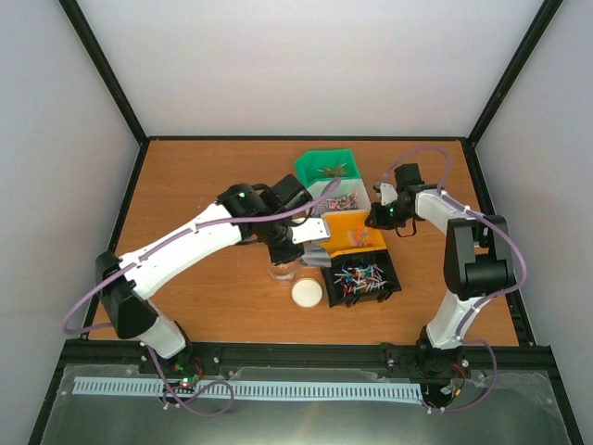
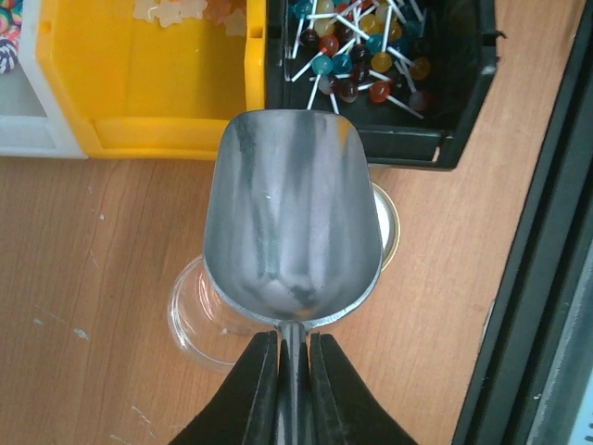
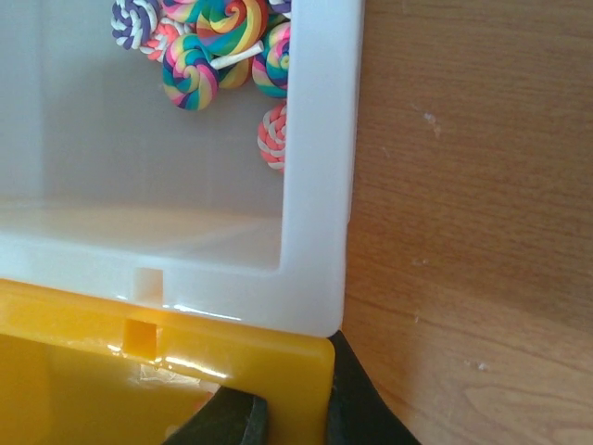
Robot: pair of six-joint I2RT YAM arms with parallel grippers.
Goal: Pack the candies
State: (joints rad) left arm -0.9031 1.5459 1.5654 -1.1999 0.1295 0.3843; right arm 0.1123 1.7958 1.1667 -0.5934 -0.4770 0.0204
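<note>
Closest to the lens, your left gripper (image 2: 295, 375) is clamped on the stem of the metal scoop (image 2: 292, 222). The scoop's bowl is bare and roughly level. It hangs over the clear round jar (image 2: 190, 315). What shows of the jar looks unfilled, and its lid (image 2: 386, 230) lies on the table just beside it.

The candies (image 2: 357, 56) are small ball lollipops on white sticks, red, blue and orange. They are piled in the black bin (image 2: 463, 102), just right of the jar. Beyond that bin stands the yellow bin (image 2: 139, 83). Your right gripper (image 3: 287, 413) pinches its wall at the far right corner, hard against the white bin (image 3: 315, 139) of swirl lollipops (image 3: 190, 69).

I judge you are at the scooping step, with no load taken yet. Next, drive the scoop right into the black bin and dig under the sticks. Return level, then tip slowly. Only your hold on the yellow bin braces the black bin, so it may slide.
</note>
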